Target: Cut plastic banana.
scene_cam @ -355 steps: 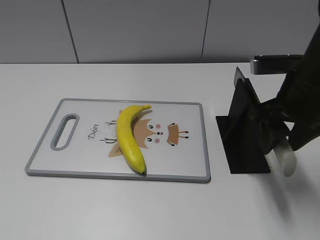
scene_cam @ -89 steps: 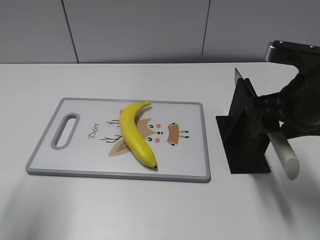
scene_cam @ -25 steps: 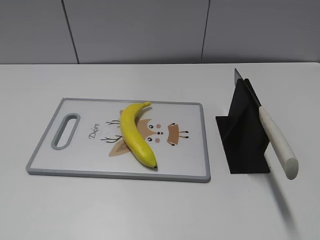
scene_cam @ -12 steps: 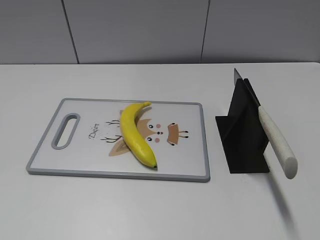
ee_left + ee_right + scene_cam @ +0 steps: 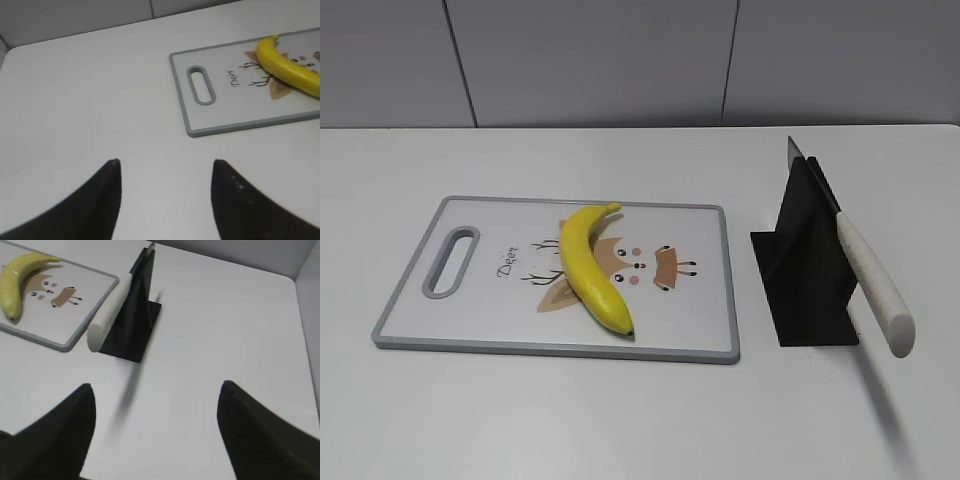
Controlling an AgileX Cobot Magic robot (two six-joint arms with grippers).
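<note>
Bright, even overhead light, soft shadows (wrist views slightly blurred), faint gloss on the plastic banana [image 5: 588, 270].

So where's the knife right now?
The knife rests in the black stand on the table's right side in the exterior view, just right of the cutting board, handle pointing toward the camera.

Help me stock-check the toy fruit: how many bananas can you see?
1. The plastic banana lies whole and slantwise on the cutting board, over its deer picture, left of the black knife stand. Nothing seems to hide another.
</note>
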